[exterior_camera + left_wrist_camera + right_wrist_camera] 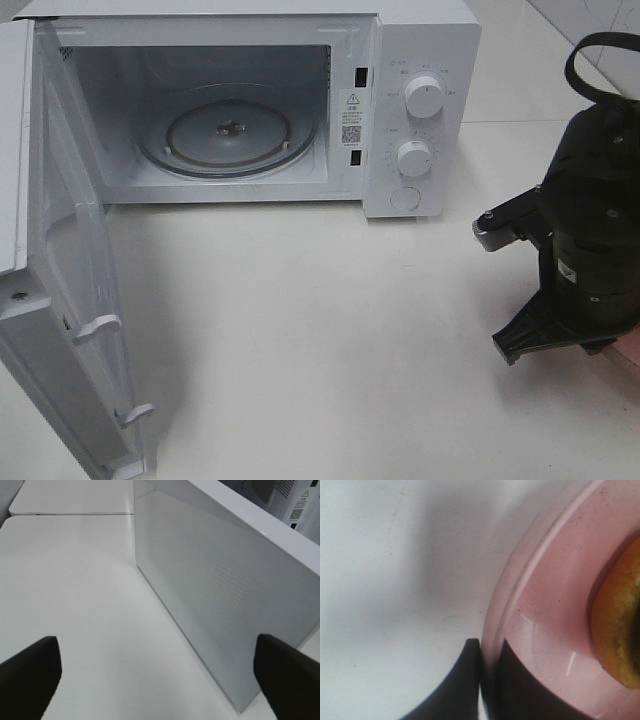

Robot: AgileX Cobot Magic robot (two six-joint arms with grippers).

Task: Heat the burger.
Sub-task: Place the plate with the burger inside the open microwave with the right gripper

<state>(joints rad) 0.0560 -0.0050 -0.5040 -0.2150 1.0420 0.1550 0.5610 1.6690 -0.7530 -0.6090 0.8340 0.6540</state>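
In the right wrist view, only an orange-brown edge of the burger (620, 630) shows. It lies on a round pink plate (555, 610). My right gripper (487, 652) is shut on the plate's rim, one finger under it and one inside. In the high view the right arm (585, 240) stands at the table's right edge and covers the burger; a sliver of the plate (628, 358) peeks out below it. My left gripper (159, 680) is open, nothing between its fingers, beside the outer face of the microwave door (220, 595).
The white microwave (420, 100) stands at the back with its door (70, 300) swung wide open to the left. Inside it lies a glass turntable (228, 130). White tabletop (320, 330) stretches between the microwave and the right arm.
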